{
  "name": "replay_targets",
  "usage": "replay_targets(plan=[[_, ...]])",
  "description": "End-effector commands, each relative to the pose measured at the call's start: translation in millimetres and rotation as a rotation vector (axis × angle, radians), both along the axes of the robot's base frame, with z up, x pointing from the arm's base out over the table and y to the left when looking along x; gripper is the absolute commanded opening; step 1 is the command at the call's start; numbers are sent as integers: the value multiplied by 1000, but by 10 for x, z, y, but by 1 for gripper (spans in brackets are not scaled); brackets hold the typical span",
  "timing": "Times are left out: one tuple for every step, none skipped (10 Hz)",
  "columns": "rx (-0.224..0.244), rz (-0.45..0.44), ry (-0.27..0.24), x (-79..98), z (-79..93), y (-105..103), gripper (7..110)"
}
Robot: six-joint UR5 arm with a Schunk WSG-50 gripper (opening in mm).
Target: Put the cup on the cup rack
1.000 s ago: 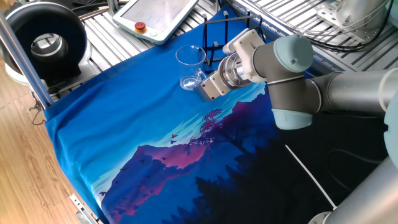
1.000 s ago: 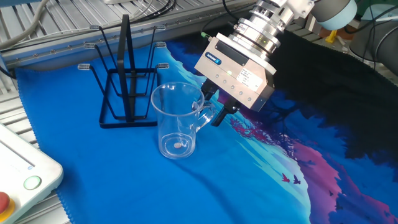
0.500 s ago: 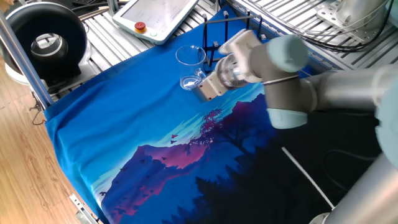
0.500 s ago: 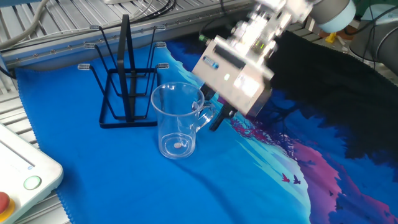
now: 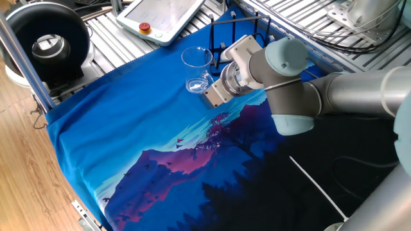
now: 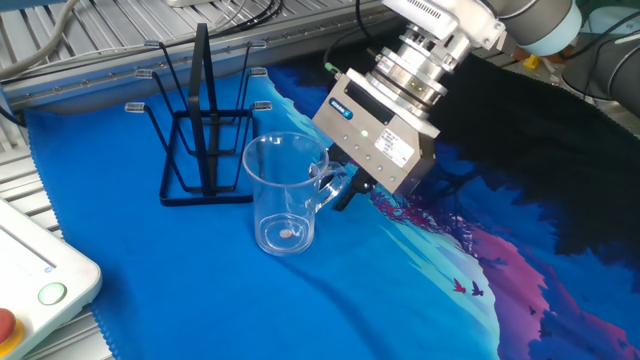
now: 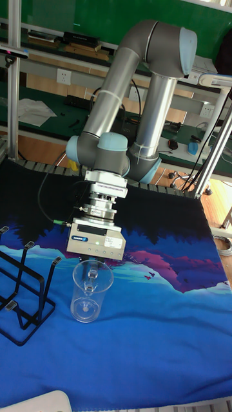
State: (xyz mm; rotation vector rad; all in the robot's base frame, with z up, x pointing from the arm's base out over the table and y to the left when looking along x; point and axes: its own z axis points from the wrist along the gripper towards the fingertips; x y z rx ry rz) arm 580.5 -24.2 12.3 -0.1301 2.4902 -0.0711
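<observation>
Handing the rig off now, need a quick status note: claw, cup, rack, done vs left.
Claw: down at the cup's handle, fingertips at the handle; whether it has closed on it cannot be told.
Cup: upright on the blue cloth, not lifted, just in front of the rack.
Cup rack: standing on the cloth, pegs bare.
Done: approach to the handle.
Left: confirm the grasp, lift, hang the cup on a peg, release.

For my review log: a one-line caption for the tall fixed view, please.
Gripper at the handle of the upright cup on the blue cloth, cup rack standing empty alongside.
</observation>
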Motion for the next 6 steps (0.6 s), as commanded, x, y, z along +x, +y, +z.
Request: replay_targets(plan=[[49, -12, -28, -2, 89, 62, 22], [56, 9, -48, 26, 140, 107, 22], [58, 40, -51, 27, 138, 157, 22], [63, 62, -54, 22, 130, 196, 22], [59, 68, -55, 23, 132, 196, 44], [47, 81, -56, 26, 128, 186, 44]])
